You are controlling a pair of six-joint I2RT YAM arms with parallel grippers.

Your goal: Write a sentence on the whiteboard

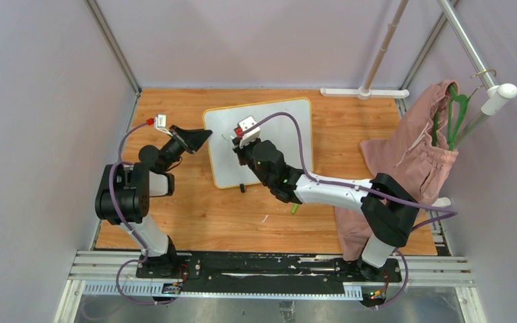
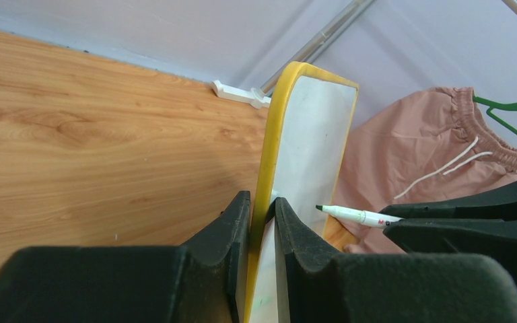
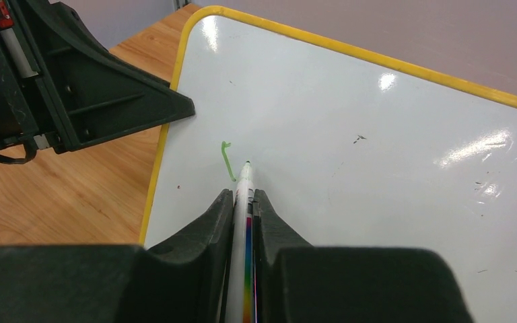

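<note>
The whiteboard (image 1: 283,128), white with a yellow rim, is held upright over the wooden table. My left gripper (image 1: 205,136) is shut on its left edge, one finger on each side of the rim (image 2: 262,202). My right gripper (image 3: 244,195) is shut on a white marker (image 3: 246,182), whose green tip is held just off the whiteboard (image 3: 350,202) near its left side. The only lettering of the sentence on the board is one short hooked green stroke (image 3: 227,161), just left of the tip. In the left wrist view the marker (image 2: 353,214) juts across the whiteboard (image 2: 309,134).
Pink shorts (image 1: 410,155) hang on a green hanger (image 1: 454,114) from a rail at the right. A white stand base (image 1: 363,92) sits at the back. A small black cap (image 1: 242,188) and a green piece (image 1: 294,208) lie near the board's lower edge.
</note>
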